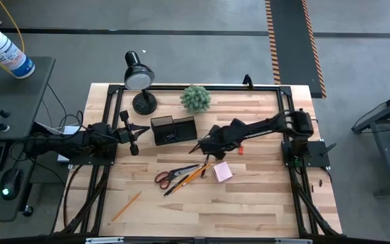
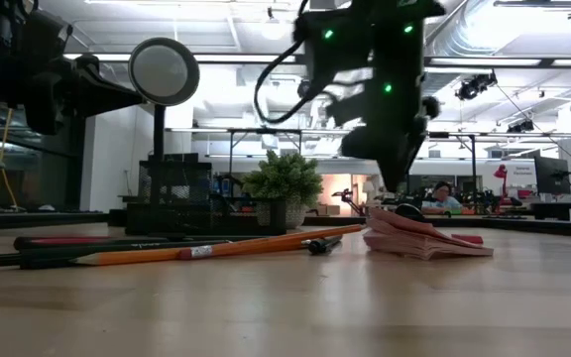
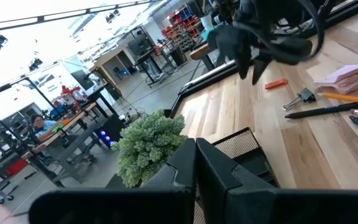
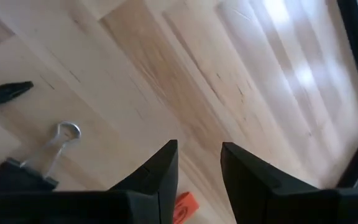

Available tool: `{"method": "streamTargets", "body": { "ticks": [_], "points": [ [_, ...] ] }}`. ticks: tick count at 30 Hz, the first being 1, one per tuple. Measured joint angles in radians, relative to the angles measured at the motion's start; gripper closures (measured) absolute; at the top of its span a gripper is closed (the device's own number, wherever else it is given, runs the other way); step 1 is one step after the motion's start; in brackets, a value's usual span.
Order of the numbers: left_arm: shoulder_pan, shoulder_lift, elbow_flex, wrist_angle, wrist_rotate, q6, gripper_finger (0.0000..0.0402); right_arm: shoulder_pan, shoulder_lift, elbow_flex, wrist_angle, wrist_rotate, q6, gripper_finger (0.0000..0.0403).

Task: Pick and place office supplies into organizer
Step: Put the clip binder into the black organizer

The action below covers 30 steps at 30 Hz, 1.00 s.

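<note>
Fingers (image 4: 157, 180) of the right gripper (image 4: 199, 177) stand parted, grasping nothing, above the table (image 4: 241, 81); a small red piece (image 4: 183, 207) lies beneath them, a binder clip (image 4: 33, 163) just beside. Left gripper (image 3: 194, 171) waits clenched at the organizer (image 1: 173, 129).

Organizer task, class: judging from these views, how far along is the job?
Done: nothing visibly sits in the black mesh organizer.

In hand: the right gripper hangs open, empty, above the wooden table, near a small orange piece and a black binder clip. The left gripper waits shut beside the organizer.

Left: orange-handled scissors, pencils, a stray pencil and pink notepad.
</note>
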Motion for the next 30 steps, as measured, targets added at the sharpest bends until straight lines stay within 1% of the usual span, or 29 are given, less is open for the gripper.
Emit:
{"method": "streamTargets", "body": {
  "ticks": [4, 8, 13, 16, 18, 22, 30],
  "points": [
    [0.000, 0.000, 0.000, 0.000, 0.000, 0.000, 0.0401, 0.026, -0.102, -0.111, 0.101, 0.002, 0.166, 0.0290],
    [0.000, 0.000, 0.000, 0.000, 0.000, 0.000, 0.0401, 0.056, -0.202, -0.268, 0.323, -0.008, 0.294, 0.0290],
    [0.000, 0.000, 0.000, 0.000, 0.000, 0.000, 0.0401, 0.063, -0.275, -0.435, 0.655, -0.077, 0.359, 0.0290],
    [0.000, 0.000, 0.000, 0.000, -0.002, 0.000, 0.0401, 0.063, -0.276, -0.488, 0.780, -0.099, 0.371, 0.0290],
    [0.000, 0.000, 0.000, 0.001, -0.003, 0.000, 0.0401, 0.063, -0.276, -0.506, 0.804, -0.114, 0.387, 0.0290],
    [0.000, 0.000, 0.000, 0.001, -0.004, 0.000, 0.0401, 0.070, -0.276, -0.519, 0.788, -0.122, 0.426, 0.0290],
    [0.000, 0.000, 0.000, 0.001, -0.004, -0.001, 0.0401, 0.110, -0.266, -0.517, 0.821, -0.078, 0.448, 0.0290]
  ]
}}
